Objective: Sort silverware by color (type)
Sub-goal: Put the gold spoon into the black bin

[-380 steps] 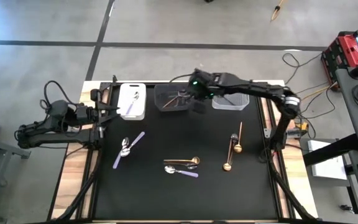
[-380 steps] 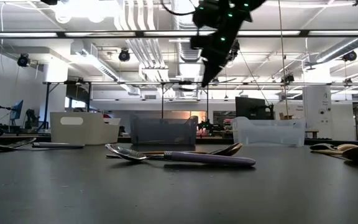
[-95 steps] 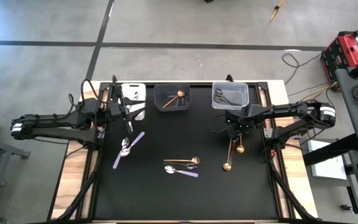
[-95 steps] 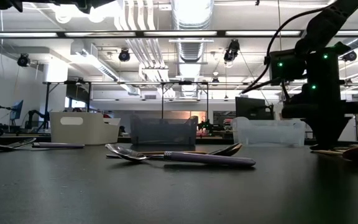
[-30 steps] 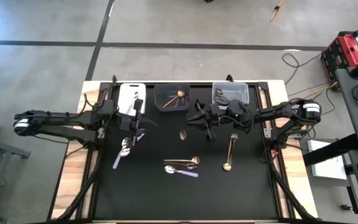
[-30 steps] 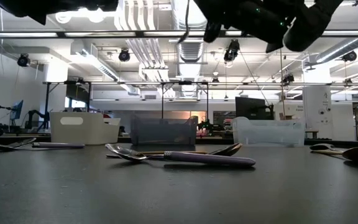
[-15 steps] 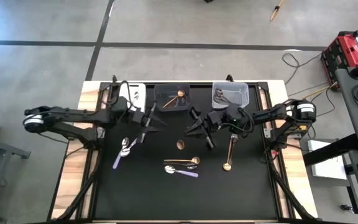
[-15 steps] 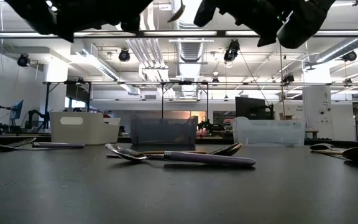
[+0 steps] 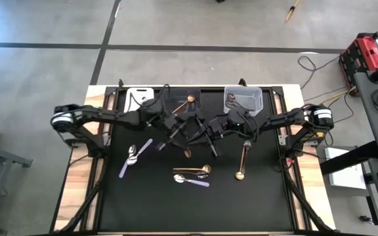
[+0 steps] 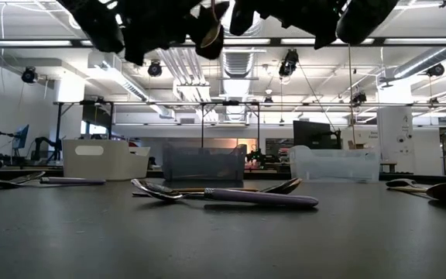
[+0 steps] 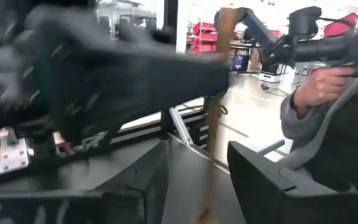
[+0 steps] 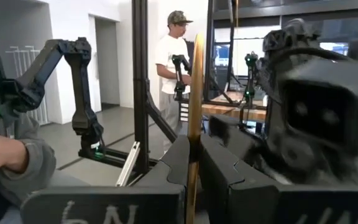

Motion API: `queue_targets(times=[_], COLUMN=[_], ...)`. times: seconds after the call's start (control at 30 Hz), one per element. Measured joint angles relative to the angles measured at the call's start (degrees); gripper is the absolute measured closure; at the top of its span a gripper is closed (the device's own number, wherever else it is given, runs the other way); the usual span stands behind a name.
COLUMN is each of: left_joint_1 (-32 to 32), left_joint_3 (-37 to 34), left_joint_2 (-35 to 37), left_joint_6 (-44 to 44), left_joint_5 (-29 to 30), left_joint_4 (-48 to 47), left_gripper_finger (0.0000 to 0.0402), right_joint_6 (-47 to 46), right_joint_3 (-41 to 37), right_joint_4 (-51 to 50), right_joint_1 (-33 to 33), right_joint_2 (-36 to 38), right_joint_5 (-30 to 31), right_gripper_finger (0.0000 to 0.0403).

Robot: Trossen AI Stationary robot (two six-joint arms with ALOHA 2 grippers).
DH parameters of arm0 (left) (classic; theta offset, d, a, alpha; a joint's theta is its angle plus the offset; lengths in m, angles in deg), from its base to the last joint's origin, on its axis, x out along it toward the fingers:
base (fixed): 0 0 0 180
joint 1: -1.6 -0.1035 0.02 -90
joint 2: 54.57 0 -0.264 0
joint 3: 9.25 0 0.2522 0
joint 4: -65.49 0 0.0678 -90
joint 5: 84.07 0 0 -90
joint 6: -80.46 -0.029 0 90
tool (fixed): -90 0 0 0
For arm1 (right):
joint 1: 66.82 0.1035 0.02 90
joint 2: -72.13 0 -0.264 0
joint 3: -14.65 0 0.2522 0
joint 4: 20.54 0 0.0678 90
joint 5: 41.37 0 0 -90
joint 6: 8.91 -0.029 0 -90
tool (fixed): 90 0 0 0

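My right gripper (image 9: 202, 137) pinches the gold spoon (image 12: 194, 118); left gripper (image 9: 176, 131), jaws apart, might bump it loose.

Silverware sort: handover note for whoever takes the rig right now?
Right gripper: shut on a gold spoon, held above mid-mat.
Left gripper: open, close beside that spoon.
Done: another gold one in the dark bin, grey pieces in the clear bin.
Left on the mat: two gold utensils, three lilac-handled pieces.
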Motion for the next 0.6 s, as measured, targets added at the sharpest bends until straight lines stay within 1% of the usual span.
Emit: queue_targets(times=[0.17,0.33,0.4,0.47,0.6], left_joint_1=[0.09,0.2,0.21,0.21,0.19], left_joint_3=[1.25,1.34,1.34,1.34,1.34], left_joint_2=[-2.99,-3.3,-3.14,-3.0,-2.86], left_joint_6=[-0.14,-1.16,-1.16,-1.11,-1.24], left_joint_5=[-0.66,-1.79,-1.79,-1.87,-2.02], left_joint_4=[0.39,0.46,0.68,0.38,0.42], left_gripper_finger=[0.0241,0.0255,0.0272,0.0298,0.0379], right_joint_6=[0.9,1.71,2.45,2.64,3.7], right_joint_3=[0.11,0.11,0.11,0.11,0.11], right_joint_4=[-0.81,-1.39,-2.19,-2.48,-3.04], right_joint_1=[0.3,0.25,0.25,0.28,0.24], right_joint_2=[0.0,0.0,0.0,0.0,0.07], right_joint_5=[-0.05,0.04,0.43,0.59,0.57], right_gripper_finger=[0.039,0.039,0.039,0.039,0.039])
